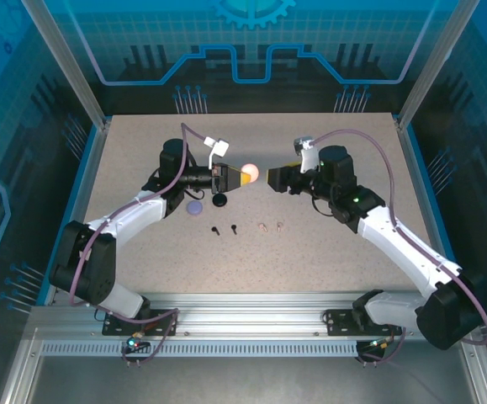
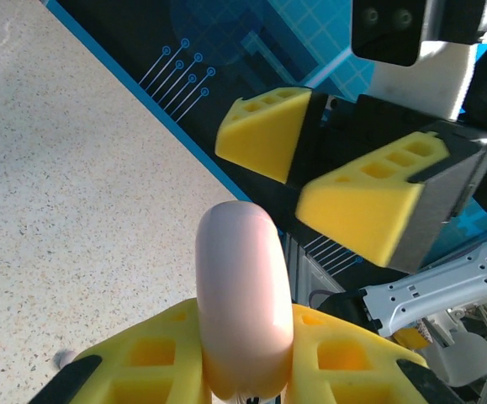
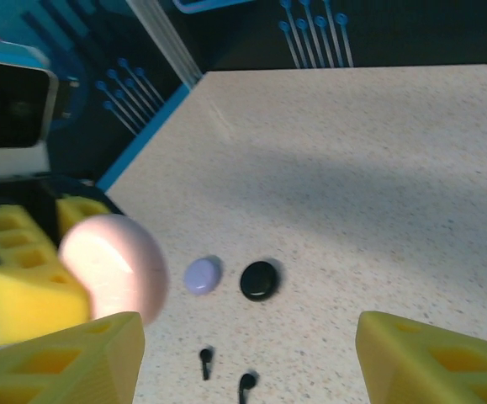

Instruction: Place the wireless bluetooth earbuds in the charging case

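My left gripper (image 1: pixel 243 175) is shut on a pale pink round charging case (image 1: pixel 252 172), held edge-up above the table; in the left wrist view the case (image 2: pixel 243 295) sits between the yellow pads (image 2: pixel 155 353). My right gripper (image 1: pixel 271 178) faces it, a short gap away, open with nothing between its fingers (image 3: pixel 66 362). The pink case (image 3: pixel 113 265) shows just past its left finger. Two black earbuds (image 1: pixel 215 230) (image 3: pixel 206 360) and two pale pink earbuds (image 1: pixel 263 225) lie in a row on the table below both grippers.
A purple round case (image 1: pixel 195 207) (image 3: pixel 201 276) and a black round case (image 1: pixel 219 200) (image 3: pixel 259 280) lie shut on the table under the left gripper. The speckled table (image 1: pixel 327 252) is bounded by blue-edged walls and a metal frame.
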Tool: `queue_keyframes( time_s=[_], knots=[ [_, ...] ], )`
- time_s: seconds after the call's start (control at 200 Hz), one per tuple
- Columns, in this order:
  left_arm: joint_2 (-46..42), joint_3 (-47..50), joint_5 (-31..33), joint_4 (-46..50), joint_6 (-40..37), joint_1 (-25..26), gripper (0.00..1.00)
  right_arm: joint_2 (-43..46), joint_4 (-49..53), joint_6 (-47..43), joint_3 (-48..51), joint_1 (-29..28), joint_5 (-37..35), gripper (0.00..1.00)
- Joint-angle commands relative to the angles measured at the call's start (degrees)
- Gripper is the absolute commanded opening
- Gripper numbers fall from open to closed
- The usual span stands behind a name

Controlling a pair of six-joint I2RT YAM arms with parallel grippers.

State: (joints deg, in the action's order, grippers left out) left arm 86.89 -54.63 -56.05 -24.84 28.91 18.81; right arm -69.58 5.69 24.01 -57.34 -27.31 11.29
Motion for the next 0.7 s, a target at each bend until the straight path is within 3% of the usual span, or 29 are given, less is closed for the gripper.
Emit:
queue_keyframes(
  time_s=[0.0,0.13,0.475,0.695],
  knots=[
    [-0.5,-1.2,-2.0,-2.4,1.5,0.1,0.0,0.0,-1.4,0.9,-2.2,-0.1,3.4,0.69],
    [-0.6,-1.2,-1.6,-2.8,1.6,0.2,0.0,-1.7,1.2,5.3,-4.9,-1.9,-1.7,0.7],
    [-0.4,2.9,2.7,-11.7,4.2,0.4,0.0,-2.6,-2.7,38.1,-2.8,-9.2,-19.4,0.76],
    [0.9,2.9,2.9,-13.5,5.1,0.9,0.0,-5.5,-3.0,44.2,-4.6,-12.9,-24.8,0.77]
  ],
)
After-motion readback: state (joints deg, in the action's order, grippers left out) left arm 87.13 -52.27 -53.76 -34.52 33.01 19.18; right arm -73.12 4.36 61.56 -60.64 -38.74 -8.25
